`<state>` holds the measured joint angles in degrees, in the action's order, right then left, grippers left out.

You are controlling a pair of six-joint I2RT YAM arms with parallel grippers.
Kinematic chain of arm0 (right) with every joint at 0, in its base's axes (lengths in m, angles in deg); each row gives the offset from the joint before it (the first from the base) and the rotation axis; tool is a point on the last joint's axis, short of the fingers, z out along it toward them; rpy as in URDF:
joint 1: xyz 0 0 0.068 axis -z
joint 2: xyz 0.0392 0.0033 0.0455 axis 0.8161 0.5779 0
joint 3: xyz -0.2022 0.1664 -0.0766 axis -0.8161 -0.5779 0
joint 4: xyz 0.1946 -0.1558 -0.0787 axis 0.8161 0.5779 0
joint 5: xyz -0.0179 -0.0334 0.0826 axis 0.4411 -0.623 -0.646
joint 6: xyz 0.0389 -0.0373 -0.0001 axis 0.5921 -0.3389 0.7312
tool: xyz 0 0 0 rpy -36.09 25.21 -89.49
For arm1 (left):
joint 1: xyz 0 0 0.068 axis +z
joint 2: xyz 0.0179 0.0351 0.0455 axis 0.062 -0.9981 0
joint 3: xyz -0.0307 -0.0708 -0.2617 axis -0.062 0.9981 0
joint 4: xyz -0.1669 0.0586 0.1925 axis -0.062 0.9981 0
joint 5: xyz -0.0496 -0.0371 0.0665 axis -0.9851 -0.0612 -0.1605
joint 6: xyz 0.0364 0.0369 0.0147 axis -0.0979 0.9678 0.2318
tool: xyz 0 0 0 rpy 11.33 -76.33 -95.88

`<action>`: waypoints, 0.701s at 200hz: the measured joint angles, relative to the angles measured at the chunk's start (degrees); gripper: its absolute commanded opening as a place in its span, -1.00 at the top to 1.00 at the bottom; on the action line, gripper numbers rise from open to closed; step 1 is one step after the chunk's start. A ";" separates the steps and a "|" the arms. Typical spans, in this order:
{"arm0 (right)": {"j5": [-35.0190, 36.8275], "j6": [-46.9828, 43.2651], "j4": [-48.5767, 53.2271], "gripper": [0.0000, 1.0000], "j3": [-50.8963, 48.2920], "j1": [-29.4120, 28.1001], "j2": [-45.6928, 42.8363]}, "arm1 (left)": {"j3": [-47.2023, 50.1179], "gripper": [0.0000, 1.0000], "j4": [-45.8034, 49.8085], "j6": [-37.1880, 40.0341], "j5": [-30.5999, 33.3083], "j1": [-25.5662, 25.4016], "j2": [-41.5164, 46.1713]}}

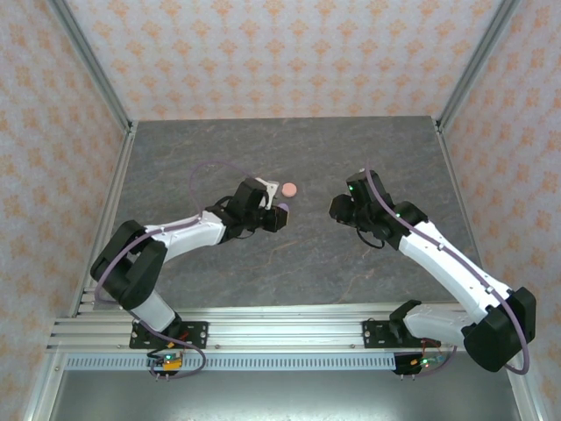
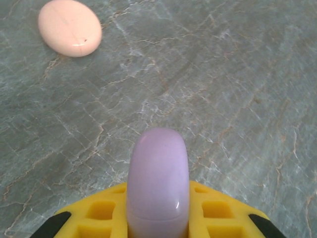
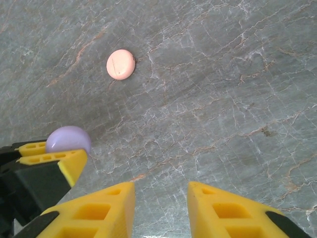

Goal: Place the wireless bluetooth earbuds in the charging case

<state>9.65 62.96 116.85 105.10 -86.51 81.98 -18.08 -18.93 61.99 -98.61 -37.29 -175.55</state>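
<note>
Grey tabletop (image 1: 263,158); left hand (image 1: 277,217) grips lavender case (image 2: 158,183).

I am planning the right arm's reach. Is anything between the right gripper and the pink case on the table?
Nothing visible. Only bare table lies between the open right gripper and the pink case; the lavender case in the left gripper is off to one side.
</note>
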 measured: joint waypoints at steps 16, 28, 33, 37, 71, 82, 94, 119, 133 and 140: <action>0.02 0.09 -0.04 0.31 -0.26 0.00 0.00 | -1.84 0.74 0.87 -1.46 -0.55 0.42 -2.10; -0.07 0.07 -0.04 0.31 -0.52 0.00 0.00 | -2.97 0.74 1.29 -2.58 -1.31 0.52 -3.61; -0.20 0.07 -0.04 0.31 -0.63 0.00 0.00 | -3.34 0.74 1.46 -2.99 -1.53 0.50 -4.11; -0.24 0.09 -0.04 0.31 -0.68 0.00 0.00 | -3.56 0.74 1.53 -3.10 -1.66 0.50 -4.39; -0.42 0.04 -0.07 0.31 -0.74 0.00 0.00 | -5.90 0.74 2.86 -5.03 -3.15 0.46 -7.48; -0.42 0.07 -0.07 0.31 -0.74 0.00 0.00 | -6.38 0.74 2.93 -5.73 -3.74 0.46 -8.41; -0.42 0.07 -0.07 0.31 -0.74 0.00 0.00 | -6.75 0.74 3.19 -5.99 -4.50 0.46 -9.27; -0.42 0.07 -0.09 0.31 -0.74 0.00 0.00 | -7.39 0.73 3.54 -6.58 -5.99 0.46 -11.15; -0.44 0.07 -0.07 0.30 -0.79 0.00 0.00 | -7.76 0.73 3.76 -6.88 -6.58 0.46 -12.17; -0.44 0.07 -0.13 0.30 -0.83 0.00 0.00 | -7.80 0.73 3.82 -7.04 -6.95 0.46 -12.55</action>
<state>9.21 63.03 116.72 104.27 -86.51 81.98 -25.88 -15.10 54.95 -105.57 -36.83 -188.10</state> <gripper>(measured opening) 0.348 0.209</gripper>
